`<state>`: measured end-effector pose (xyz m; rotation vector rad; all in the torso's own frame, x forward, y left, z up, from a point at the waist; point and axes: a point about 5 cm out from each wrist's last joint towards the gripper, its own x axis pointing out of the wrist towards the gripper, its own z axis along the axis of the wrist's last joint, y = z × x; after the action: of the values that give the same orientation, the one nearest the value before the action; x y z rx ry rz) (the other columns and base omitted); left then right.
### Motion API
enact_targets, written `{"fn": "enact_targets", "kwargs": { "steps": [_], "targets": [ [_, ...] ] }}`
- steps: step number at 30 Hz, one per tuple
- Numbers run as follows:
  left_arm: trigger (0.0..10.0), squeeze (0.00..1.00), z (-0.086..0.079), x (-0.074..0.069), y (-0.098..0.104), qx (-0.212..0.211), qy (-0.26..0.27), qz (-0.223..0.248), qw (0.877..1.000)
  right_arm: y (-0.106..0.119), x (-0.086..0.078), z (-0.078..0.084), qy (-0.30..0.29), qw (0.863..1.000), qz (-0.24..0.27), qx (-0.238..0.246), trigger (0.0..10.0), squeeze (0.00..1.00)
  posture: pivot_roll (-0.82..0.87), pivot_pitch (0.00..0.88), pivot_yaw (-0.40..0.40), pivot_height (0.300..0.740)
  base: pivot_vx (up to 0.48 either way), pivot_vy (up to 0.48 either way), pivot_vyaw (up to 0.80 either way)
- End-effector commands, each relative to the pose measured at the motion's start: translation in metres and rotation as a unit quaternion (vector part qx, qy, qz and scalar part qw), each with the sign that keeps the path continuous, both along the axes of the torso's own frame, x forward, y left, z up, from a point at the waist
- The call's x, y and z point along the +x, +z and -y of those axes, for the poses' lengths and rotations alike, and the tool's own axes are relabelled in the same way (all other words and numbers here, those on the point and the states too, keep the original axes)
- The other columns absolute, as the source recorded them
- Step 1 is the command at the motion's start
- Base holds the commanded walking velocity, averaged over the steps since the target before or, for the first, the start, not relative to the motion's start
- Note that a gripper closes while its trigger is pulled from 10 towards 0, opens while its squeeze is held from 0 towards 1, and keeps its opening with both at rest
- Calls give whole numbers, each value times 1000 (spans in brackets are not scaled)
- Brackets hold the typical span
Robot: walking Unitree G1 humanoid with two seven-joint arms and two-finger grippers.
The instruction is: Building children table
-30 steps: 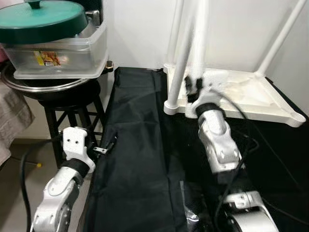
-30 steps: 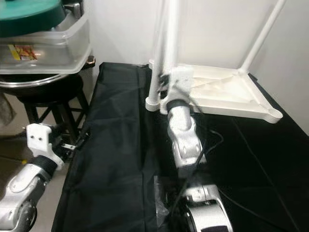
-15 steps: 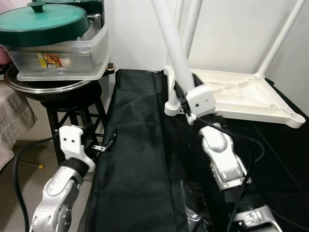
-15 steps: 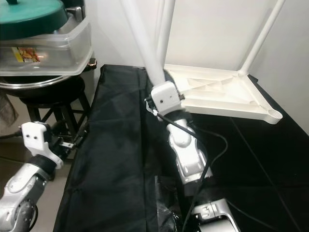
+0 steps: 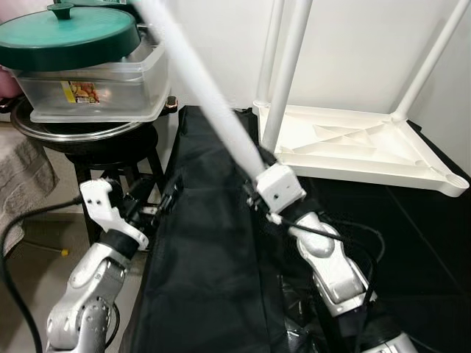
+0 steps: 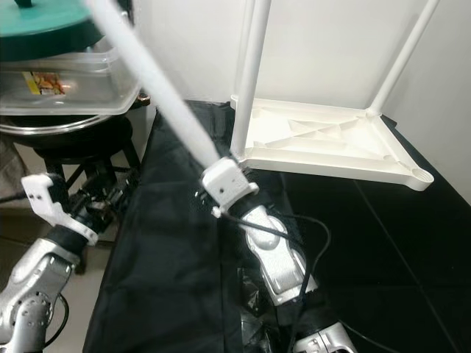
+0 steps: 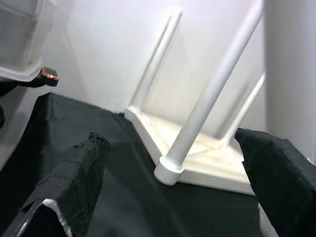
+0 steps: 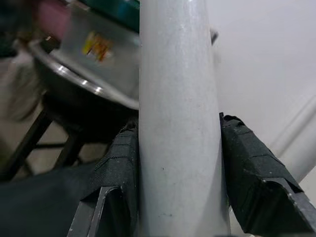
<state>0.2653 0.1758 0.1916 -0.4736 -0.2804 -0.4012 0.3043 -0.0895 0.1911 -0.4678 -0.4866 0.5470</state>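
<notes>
The white children's table top (image 5: 353,151) lies upside down on the black cloth at the back right. Two white legs (image 5: 287,73) stand up from its left corners, and another (image 5: 430,59) rises at the far right. My right gripper (image 5: 255,182) is shut on a loose white leg (image 5: 199,81), which slants up to the left, away from the table top. In the right wrist view the leg (image 8: 177,98) is clamped between both black pads (image 8: 116,168). My left gripper (image 5: 151,202) hangs open beside the stool; its wrist view shows spread fingers (image 7: 74,182) with nothing between them.
A black stool (image 5: 110,158) at the left carries a metal pan (image 5: 73,131), a clear plastic box (image 5: 96,88) and a green lid (image 5: 70,33). Black cloth (image 5: 206,265) drapes over the work surface's left edge. Cables (image 5: 353,235) run along my right arm. A white wall stands behind.
My right gripper has carried the loose leg down and left, away from the table top's corner; the leg has tipped from near upright to a steep leftward slant. The left gripper rose slightly.
</notes>
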Motion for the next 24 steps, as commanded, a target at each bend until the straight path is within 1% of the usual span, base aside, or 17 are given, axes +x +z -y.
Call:
{"fn": "enact_targets", "kwargs": {
  "steps": [1, 2, 4, 7, 8, 9, 11, 12, 13, 15, 17, 18, 19, 24],
  "targets": [
    [10000, 0, -3, -2, 0, -30, -6, -6, 1000, -4, -4, 3, 17, 1000, 6, -20, 0, 0, 62, 0, -78, 740, 0, 0, 0],
    [10000, 0, -5, -3, 3, -55, -14, -4, 998, -7, -6, 8, 21, 999, 4, -32, 0, 0, 62, 0, -78, 740, 0, 0, 0],
    [10000, 0, -6, -4, 4, -63, -16, -3, 998, -8, -6, 9, 21, 999, 4, -35, 0, 0, 62, 0, -78, 740, 0, 0, 0],
    [10000, 0, -14, -4, 12, -111, -27, 3, 993, -13, -8, 14, 34, 997, 11, -65, 0, 0, 62, 0, -80, 740, 0, 0, 0],
    [10000, 0, -14, -4, 12, -111, -27, 3, 993, -13, -8, 14, 34, 997, 11, -65, 0, 0, 62, 0, -80, 740, 0, 0, 0],
    [10000, 0, -15, -4, 16, -128, -36, 4, 991, -16, -9, 16, 39, 996, 14, -77, 0, 0, 62, 0, -80, 740, 0, 0, 0],
    [10000, 0, -15, -4, 16, -128, -36, 4, 991, -16, -9, 16, 39, 996, 14, -77, 0, 0, 62, 0, -80, 740, 0, 0, 0],
    [10000, 0, -16, -5, 19, -145, -52, 4, 988, -18, -10, 17, 45, 995, 17, -89, 0, 0, 62, 0, -80, 740, 0, 0, 0],
    [10000, 0, -14, -7, 23, -169, -80, 3, 982, -19, -10, 17, 51, 994, 21, -96, 0, 0, 62, 0, -79, 740, 0, 0, 0],
    [10000, 0, -14, -7, 23, -169, -80, 3, 982, -19, -10, 17, 51, 994, 21, -96, 0, 0, 62, 0, -79, 740, 0, 0, 0],
    [10000, 0, -9, -11, 25, -200, -128, -4, 971, -20, -11, 15, 67, 991, 29, -108, 0, 0, 61, 0, -75, 740, 0, 0, 0],
    [10000, 0, -6, -12, 25, -205, -145, -6, 968, -21, -12, 14, 74, 990, 30, -113, 0, 0, 61, 0, -75, 740, 0, 0, 0],
    [10000, 0, -4, -12, 24, -204, -148, -9, 968, -22, -13, 13, 81, 989, 29, -117, 0, 0, 61, 0, -75, 740, 0, 0, 0],
    [10000, 0, -3, -12, 27, -206, -151, -9, 967, -26, -15, 11, 95, 988, 25, -122, 0, 0, 62, 0, -79, 740, 0, 0, 0]
  ]
}}
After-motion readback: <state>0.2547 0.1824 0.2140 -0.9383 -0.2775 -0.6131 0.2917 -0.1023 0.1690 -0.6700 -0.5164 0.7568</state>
